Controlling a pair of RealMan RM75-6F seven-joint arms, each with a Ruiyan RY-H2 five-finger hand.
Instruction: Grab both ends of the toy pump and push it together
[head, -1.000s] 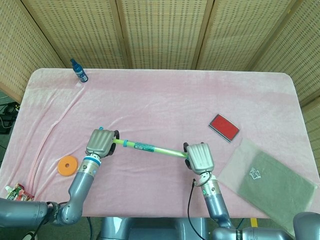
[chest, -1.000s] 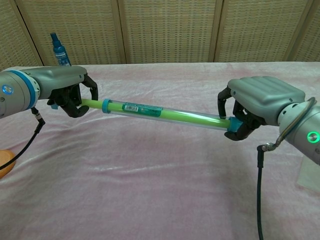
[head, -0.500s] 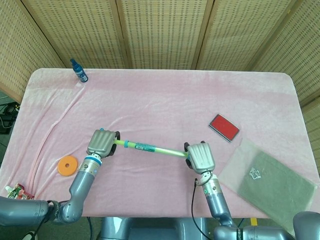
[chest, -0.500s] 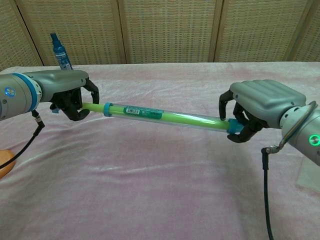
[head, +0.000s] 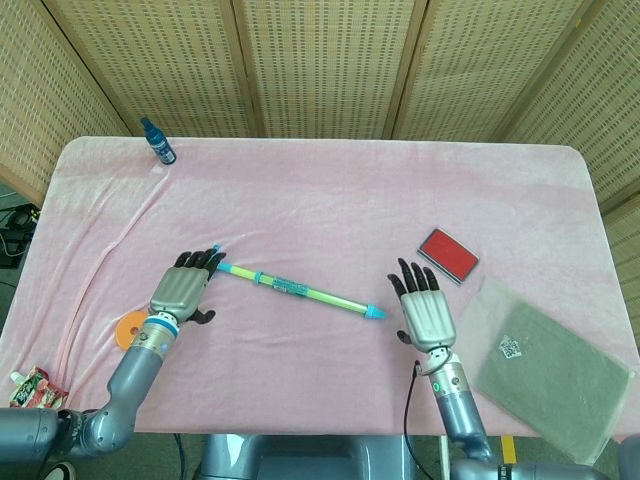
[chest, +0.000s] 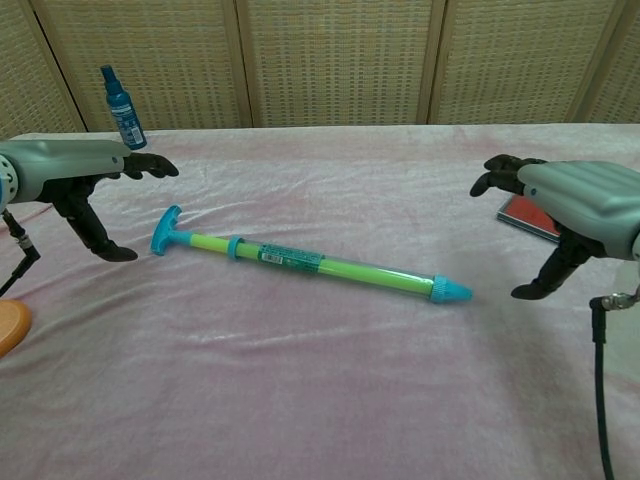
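— Where's the toy pump (chest: 310, 262)?
— Flat on the pink cloth (head: 330, 210), slanted between both hands, touched by neither. T-handle end nearest the left hand (head: 182, 291), blue nozzle tip just beside the right hand (head: 424, 314).
— And the fingers?
— Spread on both sides, gripping nothing. In the chest view, left hand (chest: 75, 172) hovering palm-down by the handle, right hand (chest: 572, 200) likewise by the tip.
— Why so?
— Probably placed one per end, having just let go of each. Green rod visible beside the handle, so seemingly not pushed fully in.
— Anything nearby?
— Orange disc (head: 130, 330) beside the left wrist, red pad (head: 447, 253) beyond the right fingers; both apart from the pump.
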